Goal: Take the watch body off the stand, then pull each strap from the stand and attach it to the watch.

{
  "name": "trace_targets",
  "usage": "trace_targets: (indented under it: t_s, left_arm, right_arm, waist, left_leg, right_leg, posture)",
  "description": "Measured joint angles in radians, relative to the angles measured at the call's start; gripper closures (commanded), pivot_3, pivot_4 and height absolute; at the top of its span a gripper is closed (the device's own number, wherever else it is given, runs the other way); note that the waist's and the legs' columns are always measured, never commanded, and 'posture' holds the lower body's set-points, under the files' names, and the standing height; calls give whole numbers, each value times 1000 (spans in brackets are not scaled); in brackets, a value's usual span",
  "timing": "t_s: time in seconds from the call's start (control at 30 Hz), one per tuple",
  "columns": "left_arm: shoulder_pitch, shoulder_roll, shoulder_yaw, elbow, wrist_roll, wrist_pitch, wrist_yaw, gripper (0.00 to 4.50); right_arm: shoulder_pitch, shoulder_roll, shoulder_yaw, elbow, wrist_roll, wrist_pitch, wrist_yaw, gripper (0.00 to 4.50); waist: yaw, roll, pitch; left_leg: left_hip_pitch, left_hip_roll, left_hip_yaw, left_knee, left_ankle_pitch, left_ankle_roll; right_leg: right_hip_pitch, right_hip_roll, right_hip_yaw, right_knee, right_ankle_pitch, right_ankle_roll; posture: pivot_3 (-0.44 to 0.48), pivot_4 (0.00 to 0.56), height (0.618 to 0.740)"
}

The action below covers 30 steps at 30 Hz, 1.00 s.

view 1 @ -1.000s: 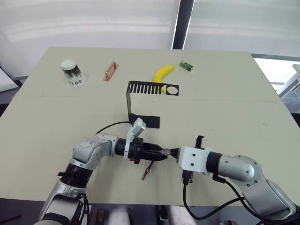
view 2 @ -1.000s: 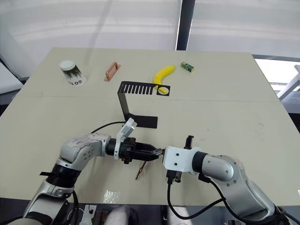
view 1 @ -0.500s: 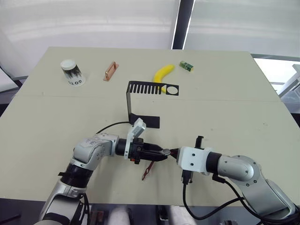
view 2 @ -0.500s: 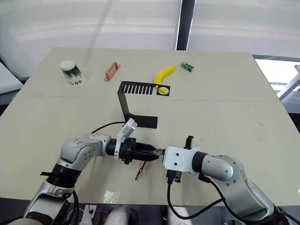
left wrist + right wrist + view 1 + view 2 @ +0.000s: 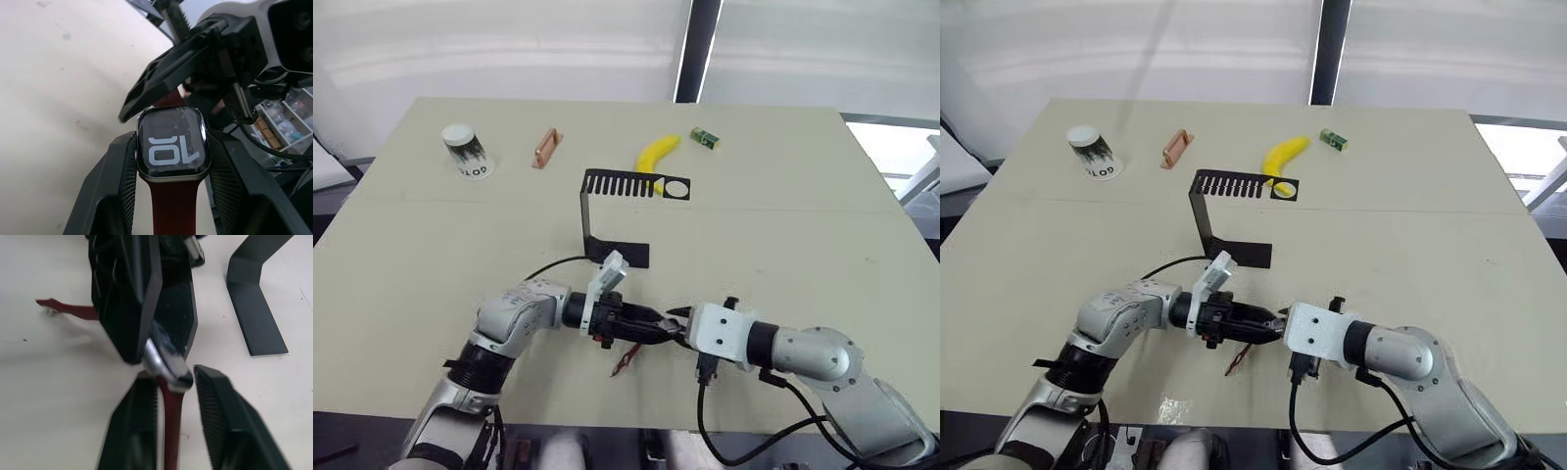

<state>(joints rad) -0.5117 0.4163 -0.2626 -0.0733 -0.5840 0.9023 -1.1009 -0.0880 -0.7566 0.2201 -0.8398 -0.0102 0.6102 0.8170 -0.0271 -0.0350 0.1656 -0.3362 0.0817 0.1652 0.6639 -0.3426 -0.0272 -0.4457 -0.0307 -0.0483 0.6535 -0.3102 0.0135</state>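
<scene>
1. Black sheet metal, the stand [image 5: 607,220] sits just above the frame's centre on the bench [image 5: 783,225] – rigid, self-steadying, and already emptied of watch and straps.
2. The left hand [image 5: 641,326], in the lower middle, is clamped on the watch body [image 5: 173,143] by its side edges. That is a sound hold: the case is small, hard and smooth, likely slippery, with a screen to keep clear of.
3. The right hand [image 5: 1280,328] meets it nose to nose, letting go of a maroon strap [image 5: 169,411] at the case's edge. Thin and floppy, it is best gripped close to its end.
4. The other strap [image 5: 625,360] already hangs from the case – light, limp.
</scene>
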Motion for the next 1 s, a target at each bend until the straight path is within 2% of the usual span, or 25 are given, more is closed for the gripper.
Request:
trace_targets:
  t_s: [0.13, 0.2, 0.27, 0.4, 0.43, 0.47, 0.53, 0.67, 0.83, 0.9, 1.0]
  left_arm:
    - [18, 68, 24, 9, 23, -163, -77, 2896]
    - [47, 107, 54, 15, 55, -297, -130, 2896]
    - [70, 106, 88, 42, 88, -471, -172, 2896]
    - [96, 72, 139, 128, 188, -1001, -265, 2896]
    - [97, 65, 149, 138, 198, -1066, -271, 2896]
    - [94, 46, 175, 168, 208, -1203, -274, 2896]
    - [92, 41, 185, 172, 214, -1286, -274, 2896]
    - [113, 57, 188, 168, 217, -1368, -266, 2896]
    - [161, 106, 188, 123, 231, -1351, -228, 2896]
    - [174, 138, 185, 87, 231, -1288, -211, 2896]
    - [166, 139, 163, -29, 192, -1027, -103, 2896]
  right_arm:
    - [151, -69, -162, -39, 75, -42, 52, 170]
    - [250, -80, -249, -59, 129, -91, 92, 77]
    - [346, -41, -361, -75, 201, -156, 119, 77]
    - [549, 71, -606, -82, 332, -292, 158, 77]
    - [575, 91, -632, -82, 353, -317, 169, 77]
    - [650, 148, -696, -83, 427, -384, 199, 77]
    - [699, 190, -752, -83, 494, -412, 200, 77]
    - [772, 247, -836, -75, 568, -455, 183, 77]
    - [814, 280, -839, -49, 568, -513, 182, 77]
    - [810, 278, -830, -45, 571, -521, 177, 77]
    - [787, 257, -829, -35, 600, -514, 157, 77]
  waist:
    - [0, 0, 0]
    - [-2, 0, 1]
    - [1, 0, 1]
    - [8, 0, 1]
    - [11, 0, 1]
    - [16, -1, 1]
    - [12, -1, 1]
    - [1, 0, 1]
    - [-2, 0, 1]
    - [-1, 0, 1]
    - [2, 0, 1]
  left_leg:
    - [0, 0, -1, -2, 0, 0]
    - [1, 0, -1, -2, 0, -1]
    - [1, 0, -2, -2, 0, -1]
    - [0, 0, -2, -2, -1, 1]
    - [1, 0, -2, -2, -1, 1]
    - [1, 0, -2, -1, -3, 3]
    - [1, 0, -2, -2, -3, 5]
    - [1, 0, -2, -2, -3, 4]
    - [2, 0, -2, -2, -4, 6]
    - [2, 0, -2, -2, -4, 6]
    - [2, 0, -2, -2, -4, 6]
  right_leg:
    - [0, 1, -1, 0, -1, -1]
    - [0, 2, -1, 0, -1, -1]
    - [1, 2, -1, 0, -1, -1]
    - [2, 1, -1, -2, 0, 0]
    - [2, 1, -1, -2, 0, 0]
    - [3, 1, -1, -2, 0, 1]
    - [3, 1, 0, -2, 1, 1]
    - [3, 1, 0, -1, 1, 1]
    - [3, 1, 0, -1, 0, 1]
    - [3, 1, 0, -1, 0, 1]
    - [3, 0, 0, -1, 0, 1]
  posture:
    - [0, 150, 729]
    - [0, 150, 729]
    - [0, 150, 729]
    - [0, 150, 729]
    - [0, 150, 729]
    - [0, 150, 729]
    - [0, 150, 729]
    - [0, 150, 729]
    - [0, 150, 729]
    - [0, 150, 729]
    - [0, 150, 729]
